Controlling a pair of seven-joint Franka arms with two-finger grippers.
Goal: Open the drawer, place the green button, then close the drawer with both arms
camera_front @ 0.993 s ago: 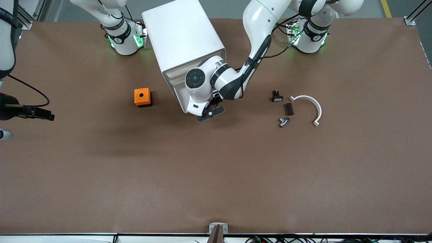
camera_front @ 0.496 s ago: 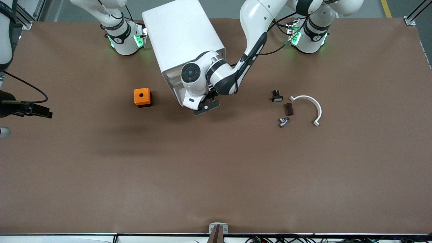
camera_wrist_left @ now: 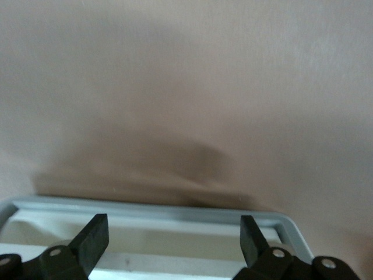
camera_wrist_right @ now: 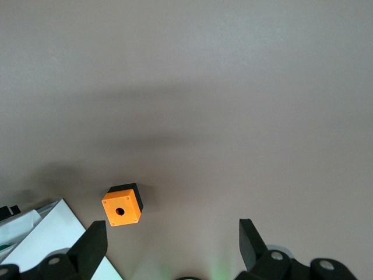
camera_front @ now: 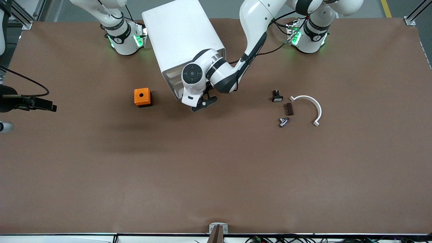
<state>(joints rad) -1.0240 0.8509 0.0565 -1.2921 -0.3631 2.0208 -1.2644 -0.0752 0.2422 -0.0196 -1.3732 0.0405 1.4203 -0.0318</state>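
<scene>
Front view: the left gripper [camera_front: 201, 103] sits right at the front of the cabinet [camera_front: 184, 40], low by the drawer [camera_front: 178, 94]. The right gripper [camera_front: 40, 104] hangs over the right arm's end of the table. No button visible anywhere.

Left wrist view: fingers [camera_wrist_left: 93, 239] spread wide, nothing between them, drawer rim [camera_wrist_left: 151, 210] just under.

Right wrist view: fingers [camera_wrist_right: 93, 245] apart and empty, high above the orange cube [camera_wrist_right: 122, 205].

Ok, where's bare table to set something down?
The wide stretch nearer the camera than the orange cube and the cabinet is free. It is crowded around the curved white bracket and the small parts, and where the left pincer works at the cabinet's front.
</scene>
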